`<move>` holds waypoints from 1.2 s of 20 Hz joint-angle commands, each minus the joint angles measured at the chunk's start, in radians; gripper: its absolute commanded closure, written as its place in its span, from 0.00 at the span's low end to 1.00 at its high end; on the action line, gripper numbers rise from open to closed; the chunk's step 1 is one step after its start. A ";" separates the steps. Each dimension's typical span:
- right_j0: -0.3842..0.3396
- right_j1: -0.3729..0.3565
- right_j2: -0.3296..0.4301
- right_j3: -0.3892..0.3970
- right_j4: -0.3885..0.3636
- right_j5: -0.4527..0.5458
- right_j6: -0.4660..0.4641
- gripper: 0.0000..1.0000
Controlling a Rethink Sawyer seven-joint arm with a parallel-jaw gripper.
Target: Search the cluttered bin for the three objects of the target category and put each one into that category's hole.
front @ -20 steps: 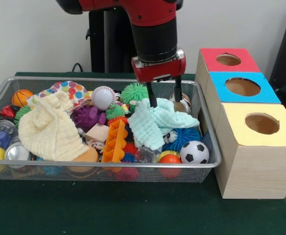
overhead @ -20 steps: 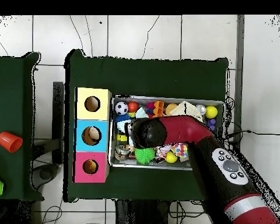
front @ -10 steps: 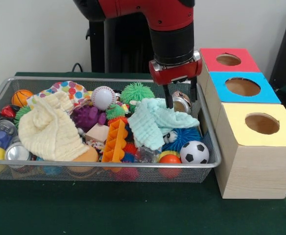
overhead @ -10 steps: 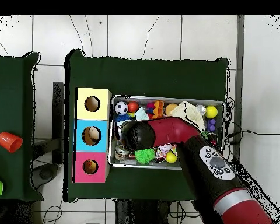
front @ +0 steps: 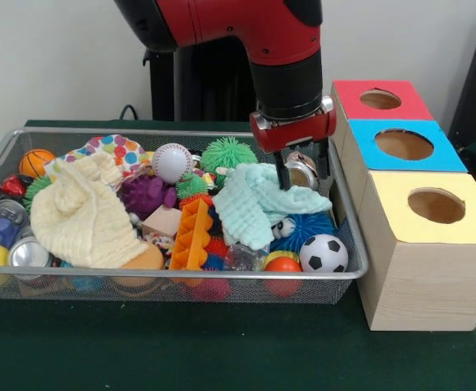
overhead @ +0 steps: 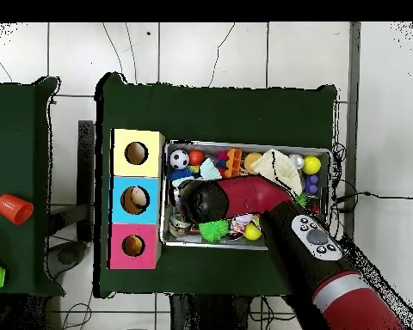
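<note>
Fingers of the gripper (front: 301, 169) are seen spread, straddling the silver can (front: 301, 171) at the bin's (front: 181, 281) end nearest the hole boxes, with nothing pinched yet. The can lies just beside the mint cloth (front: 254, 204), behind the blue spiky ball (front: 303, 228).

Risk, as judged: one fingertip is placed at the cloth's edge, so fabric could be caught together with the can on closing, and a weak or slipping hold would result. The other fingertip is close to the bin's wire wall; contact there could be made if the descent is off. Which category is targeted cannot be told.

Pose: the arm (front: 287, 57) is held at a slant over the can, wrist tilted a little off straight down. In the overhead view the forearm (overhead: 305, 245) is laid diagonally across the bin, and the can shows beside the gripper. The red (front: 381, 99), blue (front: 404, 144) and yellow (front: 435, 205) holes are left unobstructed.
</note>
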 commanded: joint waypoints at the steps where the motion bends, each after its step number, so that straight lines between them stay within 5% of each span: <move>1: 0.002 0.104 -0.059 -0.047 -0.051 -0.114 0.076 0.00; 13: 0.020 0.201 -0.128 -0.085 -0.086 -0.250 0.079 0.00; 14: 0.022 0.204 -0.135 -0.080 -0.072 -0.256 0.077 1.00; 24: 0.011 0.208 -0.124 -0.066 -0.051 -0.248 0.066 1.00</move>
